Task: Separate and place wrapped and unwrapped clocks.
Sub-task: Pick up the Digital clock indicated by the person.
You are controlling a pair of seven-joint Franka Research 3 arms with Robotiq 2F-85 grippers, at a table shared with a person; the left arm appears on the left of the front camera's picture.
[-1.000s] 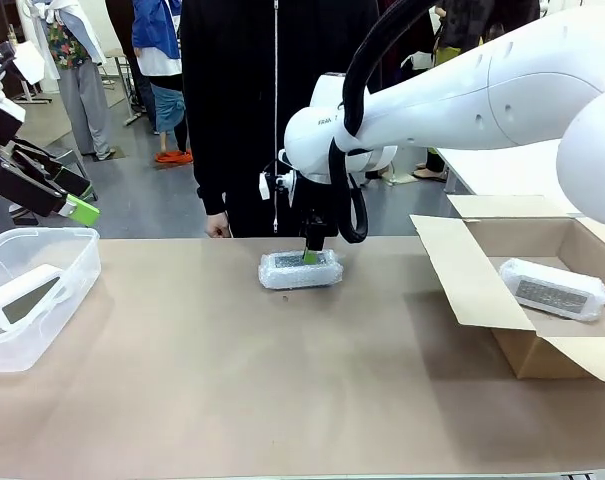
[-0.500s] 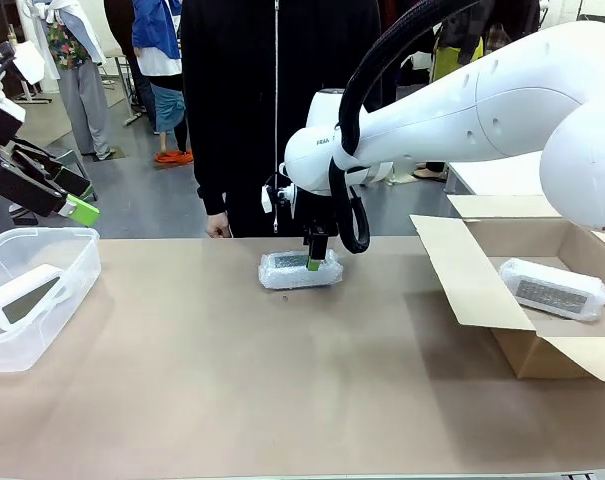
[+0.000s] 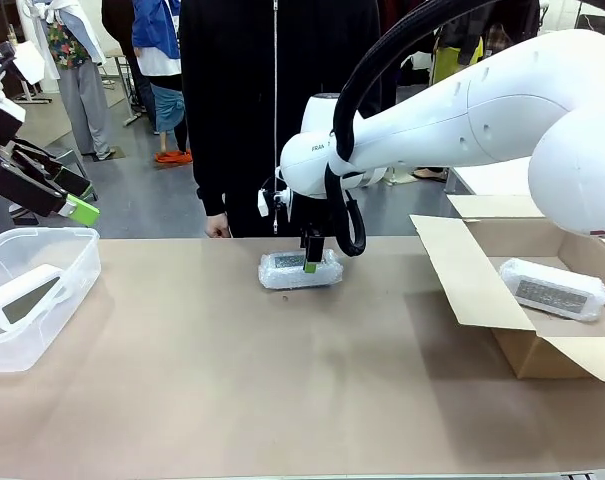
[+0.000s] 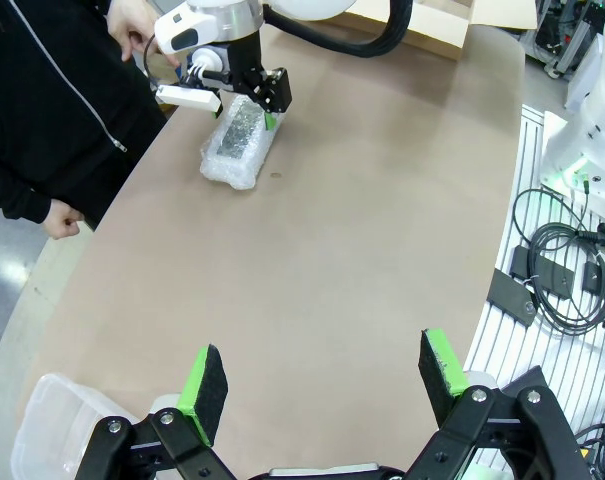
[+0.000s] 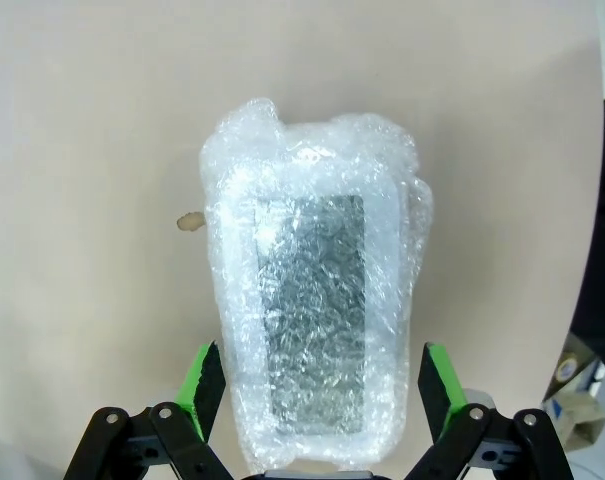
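A bubble-wrapped clock (image 3: 298, 270) (image 5: 317, 310) (image 4: 237, 145) lies flat on the brown table near the far edge. My right gripper (image 3: 311, 262) (image 5: 322, 390) is lowered over it, open, with one green pad on each long side of the bundle; whether the pads touch the wrap I cannot tell. A second wrapped clock (image 3: 554, 289) rests inside the cardboard box (image 3: 462, 270) at the right. The bare, unwrapped clock (image 3: 22, 295) leans in the clear plastic bin (image 3: 72, 275) at the left. My left gripper (image 4: 324, 385) (image 3: 70, 205) hangs open above that bin, holding nothing.
A person in a black jacket (image 3: 272, 90) stands at the far edge right behind the right gripper, one hand (image 3: 217, 226) at table level. Cables and rails (image 4: 562, 290) run beside the table in the left wrist view. A small crumb (image 5: 189, 221) lies beside the wrapped clock.
The right arm has sunk lower and shifted slightly left over the wrapped clock, its fingers now straddling it. The left arm and the clocks have stayed put.
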